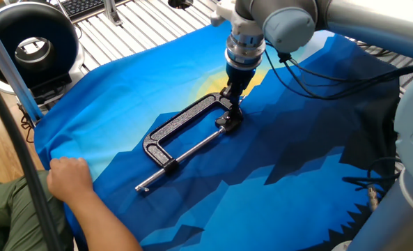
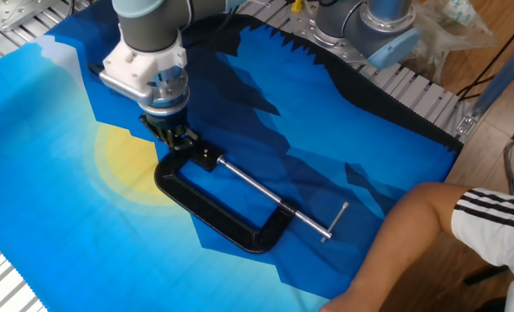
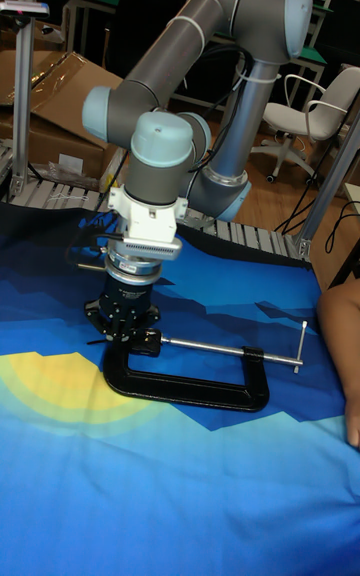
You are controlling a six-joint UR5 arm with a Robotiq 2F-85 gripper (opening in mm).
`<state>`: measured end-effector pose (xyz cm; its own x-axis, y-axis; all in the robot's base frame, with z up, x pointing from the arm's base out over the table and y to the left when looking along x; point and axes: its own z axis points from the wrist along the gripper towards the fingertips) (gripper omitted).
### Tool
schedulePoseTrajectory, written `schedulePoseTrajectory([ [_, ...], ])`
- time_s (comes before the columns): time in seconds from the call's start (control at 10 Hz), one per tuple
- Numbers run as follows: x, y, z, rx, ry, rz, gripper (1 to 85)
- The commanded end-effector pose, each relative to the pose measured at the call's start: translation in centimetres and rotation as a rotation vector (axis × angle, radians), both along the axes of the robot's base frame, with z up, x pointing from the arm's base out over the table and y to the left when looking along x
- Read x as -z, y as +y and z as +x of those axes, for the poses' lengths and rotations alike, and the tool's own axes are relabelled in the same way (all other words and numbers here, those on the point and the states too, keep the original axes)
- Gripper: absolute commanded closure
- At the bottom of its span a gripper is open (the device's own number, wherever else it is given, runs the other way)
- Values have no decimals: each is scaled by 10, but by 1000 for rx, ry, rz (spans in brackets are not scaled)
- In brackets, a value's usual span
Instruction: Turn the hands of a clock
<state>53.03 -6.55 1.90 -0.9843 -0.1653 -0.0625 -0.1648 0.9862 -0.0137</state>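
Observation:
A black C-clamp [image 1: 185,122] lies on the blue cloth, also seen as the clamp [image 2: 217,218] and the clamp [image 3: 190,391]. Its screw bar [image 2: 274,201] runs to a T-handle. My gripper [image 1: 231,104] points straight down at the clamp's jaw end, its fingers drawn together into a narrow tip. From the other side the gripper [image 2: 180,143] hovers at the same jaw, as does the gripper [image 3: 128,328] in the tall view. No clock is seen under the fingertips at the jaw.
A person's hand [image 1: 70,174] rests on the cloth's near left edge, and a forearm [image 2: 430,234] lies by the clamp's T-handle. A black round device [image 1: 32,42] stands at the far left. Cables [image 1: 310,84] trail from the wrist across the cloth.

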Motion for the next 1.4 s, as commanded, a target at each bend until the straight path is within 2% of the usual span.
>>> schedulePoseTrajectory([
  [0.0, 0, -6, -5, 5, -8, 1, 843],
  [0.4, -2, -14, -12, 8, -13, -20, 843],
  [0.8, 1, -17, -22, 17, -19, -15, 843],
  [1.3, 4, -21, -37, 25, -8, -14, 843],
])
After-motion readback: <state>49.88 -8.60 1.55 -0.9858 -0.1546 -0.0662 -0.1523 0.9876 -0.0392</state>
